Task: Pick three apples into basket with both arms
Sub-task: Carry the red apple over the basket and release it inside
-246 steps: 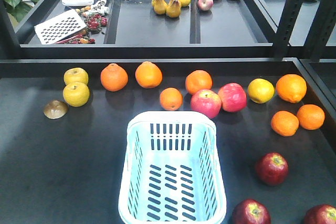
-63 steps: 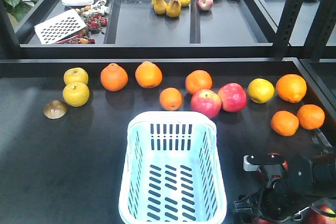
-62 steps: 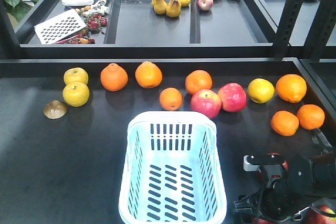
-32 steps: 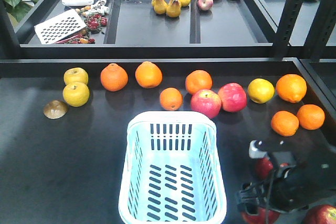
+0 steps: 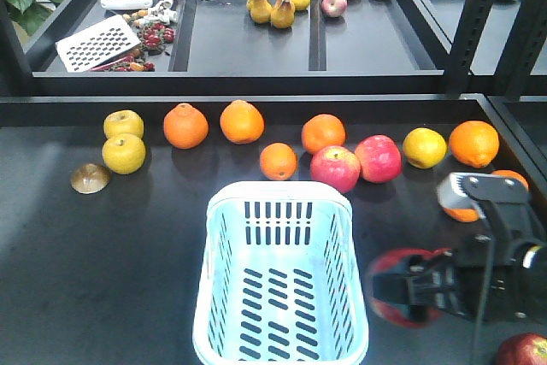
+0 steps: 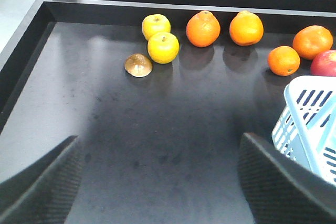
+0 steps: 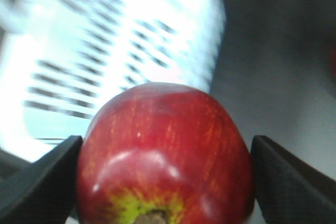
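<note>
My right gripper (image 5: pixel 395 290) is shut on a dark red apple (image 5: pixel 400 290) with a yellowish-green blush round its stem (image 7: pixel 165 156). It holds the apple low just right of the pale blue basket (image 5: pixel 280 344), whose slotted wall fills the upper left of the right wrist view (image 7: pixel 121 40). A second dark red apple (image 5: pixel 523 351) lies at the front right corner. The third is hidden behind the right arm. My left gripper (image 6: pixel 157 182) is open and empty above bare table, left of the basket's corner (image 6: pixel 310 124).
Oranges (image 5: pixel 185 125), yellow apples (image 5: pixel 124 153), two brighter pinkish-red apples (image 5: pixel 335 167) and a brown half-fruit (image 5: pixel 90 178) line the table behind the basket. A raised back shelf holds pears (image 5: pixel 272 8), small pale apples (image 5: pixel 334 3) and a grater (image 5: pixel 97 42).
The right arm came in from the front right, closed on a dark red apple and carried it low toward the basket. The basket and other fruit have not moved.
</note>
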Controlling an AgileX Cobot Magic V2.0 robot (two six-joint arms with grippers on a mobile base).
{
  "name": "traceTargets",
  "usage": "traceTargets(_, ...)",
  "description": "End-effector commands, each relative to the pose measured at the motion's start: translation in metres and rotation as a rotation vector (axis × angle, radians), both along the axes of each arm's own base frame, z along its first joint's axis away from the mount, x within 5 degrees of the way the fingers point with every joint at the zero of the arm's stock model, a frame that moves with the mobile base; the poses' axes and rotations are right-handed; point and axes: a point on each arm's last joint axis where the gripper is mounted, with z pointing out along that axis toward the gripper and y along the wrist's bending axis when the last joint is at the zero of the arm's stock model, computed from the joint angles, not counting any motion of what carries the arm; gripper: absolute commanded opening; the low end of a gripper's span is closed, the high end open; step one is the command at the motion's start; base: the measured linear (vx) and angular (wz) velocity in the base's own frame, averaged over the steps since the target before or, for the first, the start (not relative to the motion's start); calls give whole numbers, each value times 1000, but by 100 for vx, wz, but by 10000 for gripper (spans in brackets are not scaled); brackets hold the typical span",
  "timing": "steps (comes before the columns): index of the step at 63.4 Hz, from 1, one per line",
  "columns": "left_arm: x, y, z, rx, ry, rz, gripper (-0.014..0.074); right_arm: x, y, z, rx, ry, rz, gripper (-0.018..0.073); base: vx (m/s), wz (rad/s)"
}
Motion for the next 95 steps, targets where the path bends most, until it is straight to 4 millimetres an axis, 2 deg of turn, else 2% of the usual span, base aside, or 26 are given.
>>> traceTargets(1,3,-1,10,-1,-70,-6,580,6,20,21,82,-146,57,195,0,0)
traceTargets(12,3,-1,10,-1,-70,-6,580,14,61,20,46,-269,217,241,0,0)
traceTargets(19,3,-1,10,-1,-70,-6,575,21,83,18,27,-281,292,372,0,0)
traceTargets(29,3,-1,10,-1,-70,-6,575,33,94,7,4,-244,305,596,0,0)
traceTargets(37,3,-1,10,-1,-70,-6,575,36,96,1,-9,-235,304,721,0,0)
traceTargets(56,3,-1,10,-1,-70,-6,575,29,92,8,14,-207,309,712,0,0)
traceTargets(63,3,-1,10,-1,-70,-6,575,29,74,17,14,-180,266,701,0,0)
traceTargets(68,3,-1,10,-1,-70,-6,575,33,52,22,-9,-156,194,698,0,0)
traceTargets(77,3,-1,10,-1,-70,-6,575,45,-1,24,-103,-107,18,687,0,0)
traceTargets(86,3,-1,10,-1,-70,-6,575,61,-51,15,-200,-85,-158,680,0,0)
traceTargets(95,3,-1,10,-1,-70,-6,575,80,-83,-3,-216,-62,-298,673,0,0)
